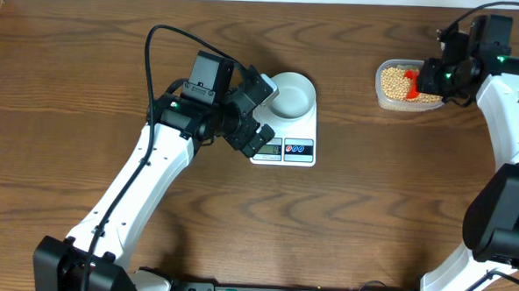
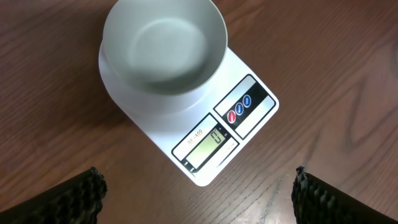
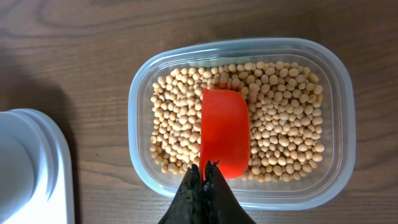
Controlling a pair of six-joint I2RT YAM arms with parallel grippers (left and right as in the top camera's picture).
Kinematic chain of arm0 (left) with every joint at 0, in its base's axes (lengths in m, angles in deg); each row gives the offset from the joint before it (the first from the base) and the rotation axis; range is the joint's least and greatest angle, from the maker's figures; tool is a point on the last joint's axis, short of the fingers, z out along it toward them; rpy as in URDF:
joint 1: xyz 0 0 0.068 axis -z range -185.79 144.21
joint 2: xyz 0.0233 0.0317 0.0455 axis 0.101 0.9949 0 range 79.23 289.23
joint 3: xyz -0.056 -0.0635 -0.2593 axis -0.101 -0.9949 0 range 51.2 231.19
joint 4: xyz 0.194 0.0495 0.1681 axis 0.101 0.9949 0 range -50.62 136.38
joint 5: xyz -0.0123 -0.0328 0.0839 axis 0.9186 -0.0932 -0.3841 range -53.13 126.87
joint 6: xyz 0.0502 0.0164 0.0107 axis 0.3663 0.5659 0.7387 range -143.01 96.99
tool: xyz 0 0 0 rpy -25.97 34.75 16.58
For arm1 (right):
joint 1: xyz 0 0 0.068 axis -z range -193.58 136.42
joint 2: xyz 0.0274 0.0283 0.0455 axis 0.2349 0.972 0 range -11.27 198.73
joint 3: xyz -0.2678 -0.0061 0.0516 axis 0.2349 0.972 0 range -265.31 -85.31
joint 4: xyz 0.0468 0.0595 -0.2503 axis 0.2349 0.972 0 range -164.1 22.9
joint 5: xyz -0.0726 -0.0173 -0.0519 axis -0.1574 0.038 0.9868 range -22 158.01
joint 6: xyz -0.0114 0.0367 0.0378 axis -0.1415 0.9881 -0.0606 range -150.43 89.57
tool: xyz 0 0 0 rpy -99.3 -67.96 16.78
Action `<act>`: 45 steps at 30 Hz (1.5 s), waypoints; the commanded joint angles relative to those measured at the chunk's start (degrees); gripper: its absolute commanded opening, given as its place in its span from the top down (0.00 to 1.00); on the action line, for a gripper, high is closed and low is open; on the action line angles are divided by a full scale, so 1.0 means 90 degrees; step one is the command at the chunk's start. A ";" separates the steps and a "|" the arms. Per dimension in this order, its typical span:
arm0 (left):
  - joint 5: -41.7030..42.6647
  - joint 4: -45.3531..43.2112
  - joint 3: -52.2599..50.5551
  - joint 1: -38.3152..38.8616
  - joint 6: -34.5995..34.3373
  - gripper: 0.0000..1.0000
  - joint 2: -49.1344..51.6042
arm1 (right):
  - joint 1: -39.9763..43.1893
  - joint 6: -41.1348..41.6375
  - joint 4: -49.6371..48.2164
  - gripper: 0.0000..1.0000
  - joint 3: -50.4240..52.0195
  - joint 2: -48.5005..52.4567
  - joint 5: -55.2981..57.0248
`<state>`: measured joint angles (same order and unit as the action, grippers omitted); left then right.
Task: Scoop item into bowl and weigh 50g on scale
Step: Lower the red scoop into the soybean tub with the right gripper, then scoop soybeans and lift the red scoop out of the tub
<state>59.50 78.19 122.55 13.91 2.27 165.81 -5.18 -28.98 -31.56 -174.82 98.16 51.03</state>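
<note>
The pale bowl (image 1: 292, 95) stands empty on the white scale (image 1: 286, 149); both show in the left wrist view, bowl (image 2: 163, 46) and scale (image 2: 239, 130), whose display reads 0. My left gripper (image 1: 256, 128) is open above the left edge of the scale, its fingers apart. Tan beans (image 1: 392, 78) fill a clear tub (image 1: 383, 100) at the far right. My right gripper (image 1: 431, 76) is shut on the handle of a red scoop (image 3: 225, 130), which hangs above the beans (image 3: 280, 124) in the tub (image 3: 336, 180).
The right arm's white links run down the right edge (image 1: 506, 130). A white rounded object (image 3: 25, 168) shows at the left edge of the right wrist view. The left arm crosses the table's left middle (image 1: 144, 184).
</note>
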 commanded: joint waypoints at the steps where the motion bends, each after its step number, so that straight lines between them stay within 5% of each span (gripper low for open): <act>1: 0.0102 0.0017 0.0012 -0.0002 -0.0083 0.02 0.0024 | 0.0160 0.0022 -0.0015 0.99 0.0049 0.0172 -0.0510; 45: 0.0102 0.0017 0.0012 -0.0002 -0.0085 0.02 0.0024 | 0.1022 0.0017 -0.0080 0.99 0.0051 0.0665 -0.3101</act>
<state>59.50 78.19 122.55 13.91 2.27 165.81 3.50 -28.98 -32.30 -174.76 103.45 26.64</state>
